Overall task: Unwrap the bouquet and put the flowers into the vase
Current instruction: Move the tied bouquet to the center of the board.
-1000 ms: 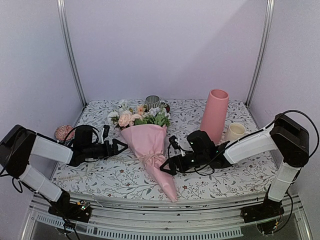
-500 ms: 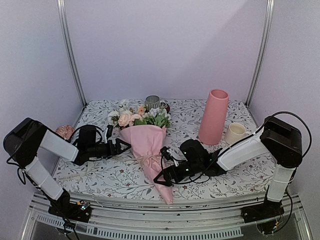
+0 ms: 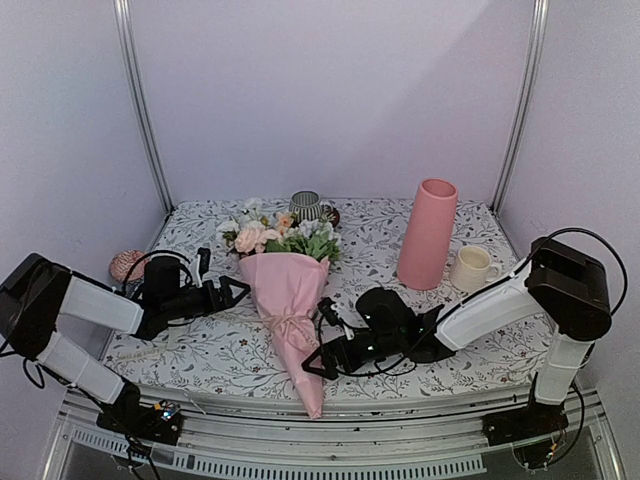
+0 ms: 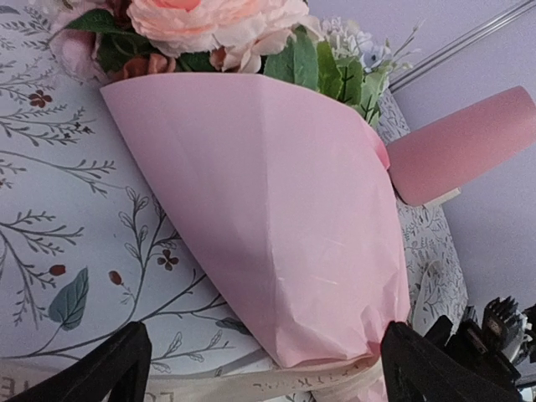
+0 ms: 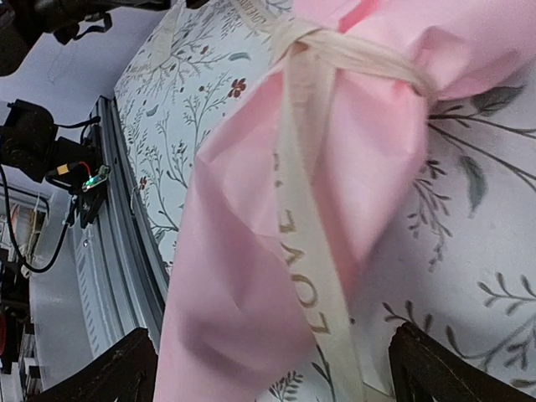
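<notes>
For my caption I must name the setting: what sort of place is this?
Probably a robot test booth: plain lilac walls, metal corner posts, and a left arm and right arm mounted at the table's near edge.

I count one bouquet [image 3: 285,290], one pink vase [image 3: 428,235], one cream mug [image 3: 470,268], one striped cup [image 3: 305,206], one pinkish ball [image 3: 127,264].

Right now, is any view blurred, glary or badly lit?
Top external: evenly lit, sharp, only soft shadows beside the bouquet. Left wrist: crisp paper creases, no glare. Right wrist: ribbon lettering readable, nearest paper folds slightly soft.
</notes>
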`<state>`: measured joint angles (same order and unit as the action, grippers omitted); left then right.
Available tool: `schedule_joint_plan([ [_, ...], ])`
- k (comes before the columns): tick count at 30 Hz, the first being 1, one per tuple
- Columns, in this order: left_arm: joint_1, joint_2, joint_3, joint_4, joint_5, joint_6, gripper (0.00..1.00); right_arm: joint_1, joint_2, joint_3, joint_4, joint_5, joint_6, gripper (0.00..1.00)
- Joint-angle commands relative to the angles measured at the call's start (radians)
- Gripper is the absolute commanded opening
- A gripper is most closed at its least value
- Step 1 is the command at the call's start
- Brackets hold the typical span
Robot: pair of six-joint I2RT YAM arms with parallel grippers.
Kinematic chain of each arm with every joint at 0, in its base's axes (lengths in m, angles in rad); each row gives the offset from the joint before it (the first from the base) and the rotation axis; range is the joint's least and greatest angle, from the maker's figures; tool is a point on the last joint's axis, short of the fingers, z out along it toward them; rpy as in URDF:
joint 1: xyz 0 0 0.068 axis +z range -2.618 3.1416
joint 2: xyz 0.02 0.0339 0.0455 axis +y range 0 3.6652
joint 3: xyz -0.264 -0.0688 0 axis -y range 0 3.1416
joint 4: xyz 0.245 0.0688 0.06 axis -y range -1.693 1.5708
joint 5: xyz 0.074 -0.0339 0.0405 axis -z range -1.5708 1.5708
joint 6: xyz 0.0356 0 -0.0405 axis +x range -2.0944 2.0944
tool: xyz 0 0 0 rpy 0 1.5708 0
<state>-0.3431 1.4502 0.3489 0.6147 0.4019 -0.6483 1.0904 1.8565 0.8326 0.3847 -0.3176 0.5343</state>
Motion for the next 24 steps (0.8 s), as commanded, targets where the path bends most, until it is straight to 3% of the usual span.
schedule_joint_plan([
  [1,0.023,-0.024,-0.016,-0.007,-0.034,0.015,0.98,-0.036,-0.107,-0.077,0.009,0.142,0.05,0.99],
  [7,0.036,0.103,0.03,0.052,0.109,-0.004,0.98,-0.102,-0.157,-0.131,0.012,0.143,0.086,0.99],
  [24,0.04,0.371,0.161,0.243,0.232,-0.071,0.97,-0.108,-0.175,-0.144,0.013,0.178,0.091,0.99],
])
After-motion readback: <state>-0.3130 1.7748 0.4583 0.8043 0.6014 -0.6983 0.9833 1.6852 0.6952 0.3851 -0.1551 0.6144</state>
